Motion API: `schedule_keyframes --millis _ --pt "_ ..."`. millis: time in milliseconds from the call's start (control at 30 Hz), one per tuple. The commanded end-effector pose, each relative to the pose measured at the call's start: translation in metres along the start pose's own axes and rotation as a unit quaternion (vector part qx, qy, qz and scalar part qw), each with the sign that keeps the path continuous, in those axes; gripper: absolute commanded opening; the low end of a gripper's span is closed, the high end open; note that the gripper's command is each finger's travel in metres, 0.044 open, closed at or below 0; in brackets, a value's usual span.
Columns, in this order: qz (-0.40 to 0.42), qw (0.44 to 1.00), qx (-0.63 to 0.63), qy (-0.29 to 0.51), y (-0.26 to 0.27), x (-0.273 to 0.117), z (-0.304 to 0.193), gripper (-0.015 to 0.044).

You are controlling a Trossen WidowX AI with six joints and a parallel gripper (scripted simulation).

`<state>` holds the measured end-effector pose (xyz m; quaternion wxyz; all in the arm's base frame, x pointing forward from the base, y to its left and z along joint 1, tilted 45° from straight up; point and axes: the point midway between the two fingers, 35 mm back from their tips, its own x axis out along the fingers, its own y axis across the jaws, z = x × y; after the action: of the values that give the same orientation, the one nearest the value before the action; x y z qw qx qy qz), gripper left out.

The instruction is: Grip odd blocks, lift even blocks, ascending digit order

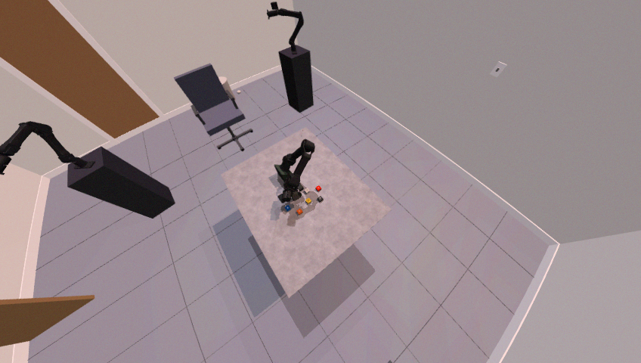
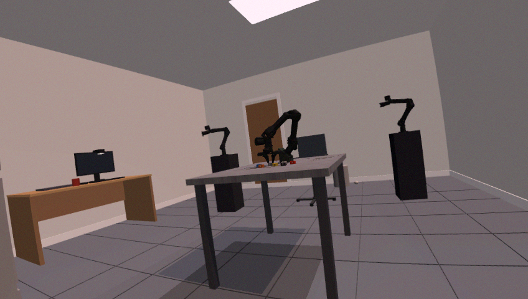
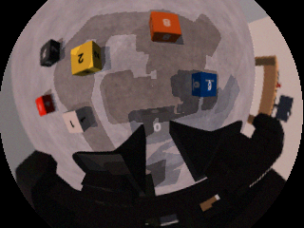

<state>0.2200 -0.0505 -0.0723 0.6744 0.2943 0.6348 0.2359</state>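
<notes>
Black fingers of your gripper (image 1: 296, 197) (image 2: 273, 163) (image 3: 157, 124) stand narrow, low over the table (image 1: 342, 224) (image 2: 259, 174), on either side of the grey block marked 0 (image 3: 157, 127); you cannot tell from these views whether both tips press on it. Nearest on one side of your gripper, the white block (image 1: 306, 190) (image 3: 77, 120) shows a 1. Beyond it lie the red block (image 1: 318, 188) (image 2: 292, 162) (image 3: 45, 104), its digit too small for you to read, and the black block (image 1: 320, 198) (image 2: 283, 163) (image 3: 49, 52), its digit unclear. Between the black and orange blocks, the yellow block (image 1: 308, 200) (image 2: 275, 164) (image 3: 85, 58) shows you a 2. Across from the white one sits the blue block (image 1: 287, 208) (image 3: 204, 85), its number hard to make out, while the orange block (image 1: 298, 211) (image 2: 260, 166) (image 3: 164, 27) carries what looks like an 8. Above them, your arm (image 1: 303, 165) (image 2: 283, 122) bends over the tabletop. Behind the table as you see it in the exterior view stand an office chair (image 1: 204, 91) (image 2: 312, 145) and two black pedestals, each bearing another arm.
</notes>
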Motion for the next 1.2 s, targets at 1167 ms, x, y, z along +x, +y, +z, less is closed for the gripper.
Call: schedule_keyframes --millis 1167 --pt "0.000 1.000 0.003 -0.001 0.000 -0.015 0.000 0.0120"
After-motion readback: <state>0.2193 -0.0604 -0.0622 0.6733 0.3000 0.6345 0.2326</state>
